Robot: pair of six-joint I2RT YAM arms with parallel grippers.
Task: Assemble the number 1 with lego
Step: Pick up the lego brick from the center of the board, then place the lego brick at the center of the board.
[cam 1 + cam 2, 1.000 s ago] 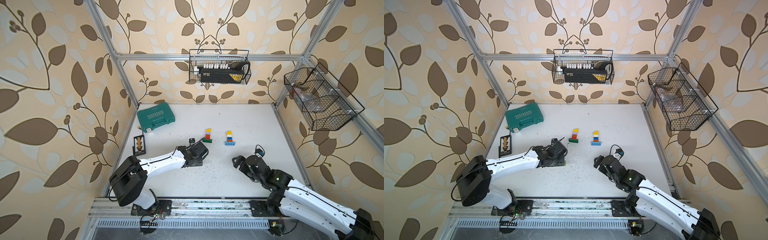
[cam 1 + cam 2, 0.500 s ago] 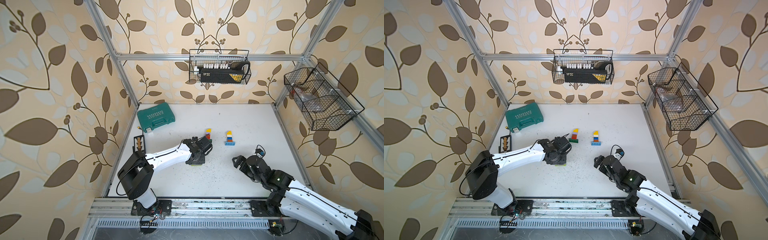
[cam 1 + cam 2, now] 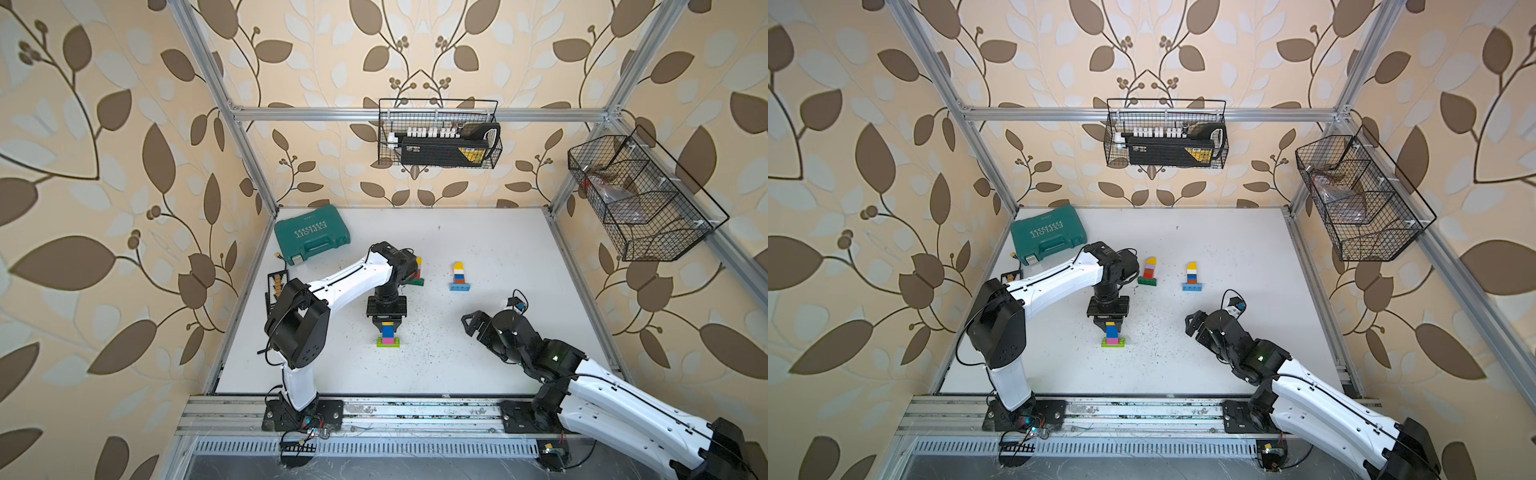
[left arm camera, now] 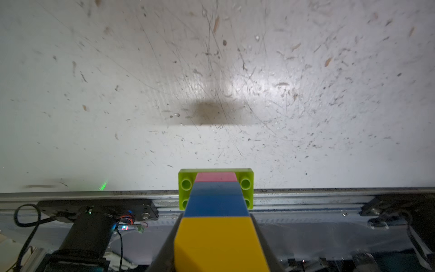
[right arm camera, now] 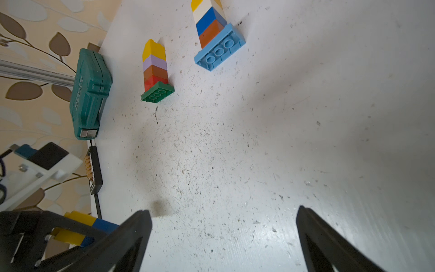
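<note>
Left gripper (image 3: 387, 321) is clamped tight on the yellow top brick of a lego stack (image 3: 388, 333) in both top views, lime base just beyond its fingertips, and the right gripper (image 3: 471, 325) sits well apart, jaws wide. Left wrist view: yellow, blue, pink, then lime run straight out from its fingers (image 4: 166, 247). Right wrist view: jaws spread and empty, green-based stack (image 5: 155, 73) and blue-based stack (image 5: 213, 30) well ahead.
</note>
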